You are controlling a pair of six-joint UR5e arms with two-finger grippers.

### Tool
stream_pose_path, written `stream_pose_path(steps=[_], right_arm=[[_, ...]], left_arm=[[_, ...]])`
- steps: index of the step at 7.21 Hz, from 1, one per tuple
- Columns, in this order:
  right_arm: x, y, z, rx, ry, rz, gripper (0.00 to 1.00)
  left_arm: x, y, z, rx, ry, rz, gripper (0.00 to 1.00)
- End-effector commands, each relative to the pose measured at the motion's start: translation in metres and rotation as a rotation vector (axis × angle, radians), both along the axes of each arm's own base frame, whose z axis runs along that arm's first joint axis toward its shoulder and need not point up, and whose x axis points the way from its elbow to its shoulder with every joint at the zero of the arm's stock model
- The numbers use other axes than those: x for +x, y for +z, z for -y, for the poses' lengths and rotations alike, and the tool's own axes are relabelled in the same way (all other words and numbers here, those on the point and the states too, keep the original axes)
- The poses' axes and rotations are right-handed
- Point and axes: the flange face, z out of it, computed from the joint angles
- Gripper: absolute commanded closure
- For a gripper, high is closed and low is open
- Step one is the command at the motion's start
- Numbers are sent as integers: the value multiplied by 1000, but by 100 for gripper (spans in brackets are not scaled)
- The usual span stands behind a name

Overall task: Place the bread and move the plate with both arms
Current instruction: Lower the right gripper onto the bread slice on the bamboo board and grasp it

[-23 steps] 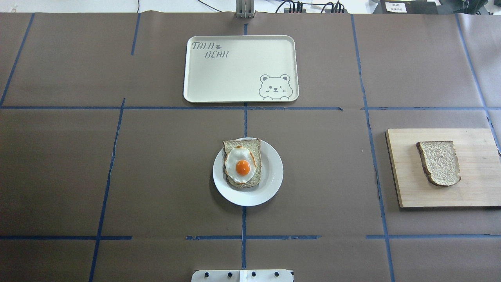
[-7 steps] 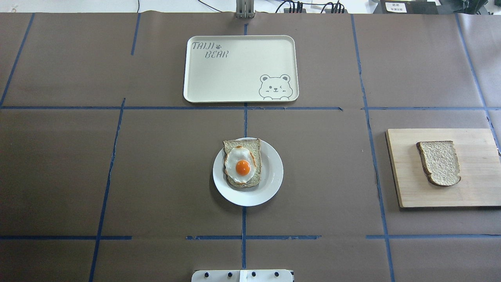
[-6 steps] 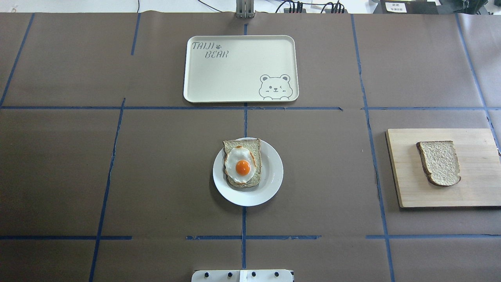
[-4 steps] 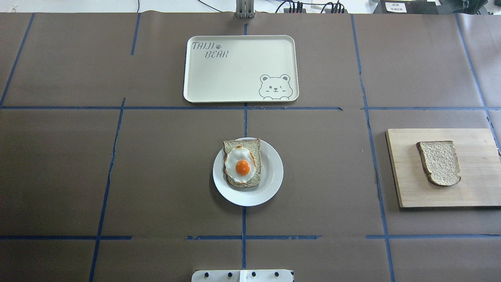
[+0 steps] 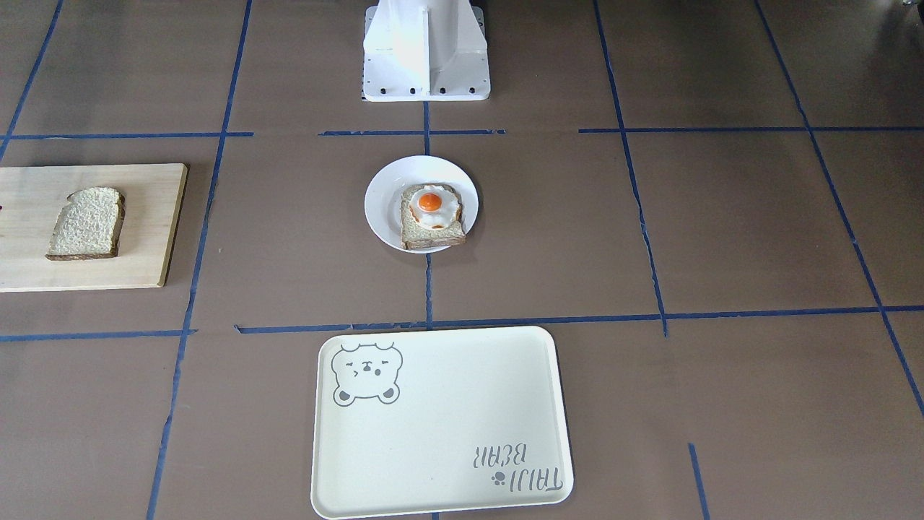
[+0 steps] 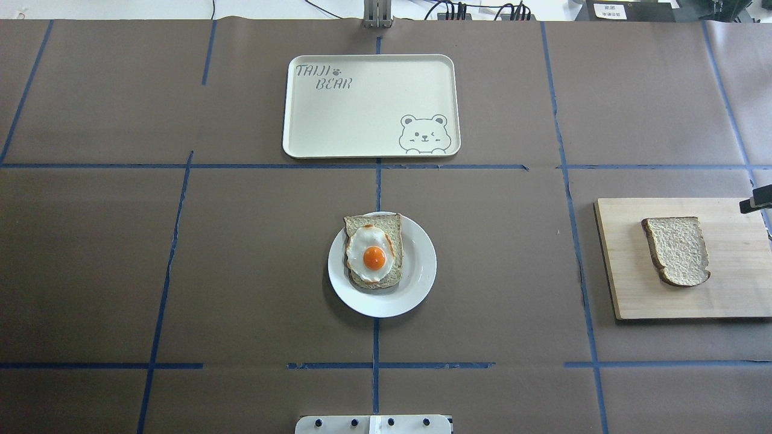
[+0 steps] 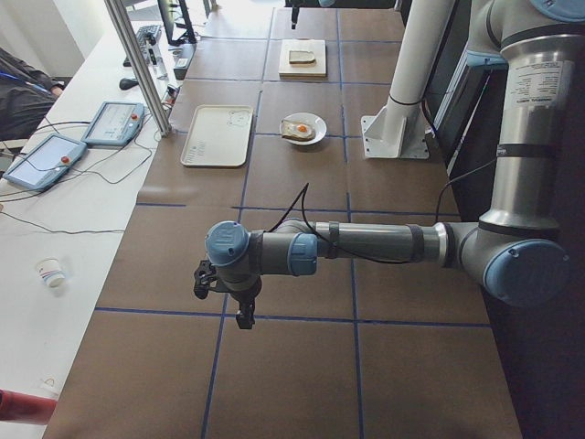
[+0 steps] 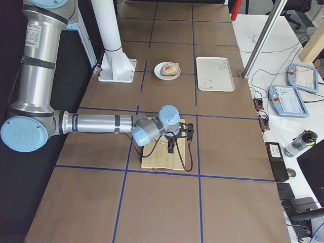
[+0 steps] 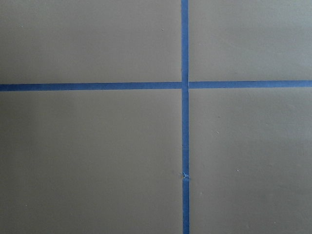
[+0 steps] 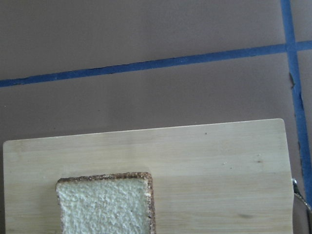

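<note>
The bare bread (image 6: 677, 250) lies on a wooden cutting board (image 6: 627, 289) at the table's right; it also shows in the front view (image 5: 86, 222) and the right wrist view (image 10: 105, 204). The white plate (image 6: 417, 283) sits mid-table and carries a slice topped with a fried egg (image 6: 374, 253). My right gripper (image 8: 171, 147) hangs near the board, to the right of the bread; a black part of it (image 6: 756, 202) shows at the overhead view's right edge. I cannot tell if it is open or shut. My left gripper (image 7: 242, 316) hangs over bare table far left of the plate; its state is unclear.
A cream tray with a bear drawing (image 6: 371, 105) lies beyond the plate. The white pedestal base (image 5: 426, 50) stands behind the plate on the robot's side. Blue tape lines cross the brown table cover (image 9: 184, 122). Control pendants (image 7: 110, 123) and cables lie along the far edge.
A black part of my right gripper has come into the overhead view at the right edge, above the board's far corner. Bread, plate and tray have not moved.
</note>
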Motion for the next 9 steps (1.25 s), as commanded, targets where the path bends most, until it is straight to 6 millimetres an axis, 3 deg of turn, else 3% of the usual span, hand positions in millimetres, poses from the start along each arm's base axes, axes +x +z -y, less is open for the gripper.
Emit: stream_pose_path(steps=[1, 4, 7, 8, 9], right_arm=[[-45, 2, -9, -7, -38, -44, 0], [-73, 11, -15, -12, -94, -62, 0], [-86, 32, -18, -33, -115, -97, 1], [-89, 36, -19, -40, -124, -103, 3], [-95, 32, -15, -32, -128, -99, 13]], left_arm=[[0, 0, 0, 1, 1, 0, 0], [0, 0, 0, 2, 2, 0, 0], [0, 0, 0, 1, 1, 0, 0], [1, 0, 0, 2, 3, 0, 0], [0, 1, 0, -1, 1, 0, 0]])
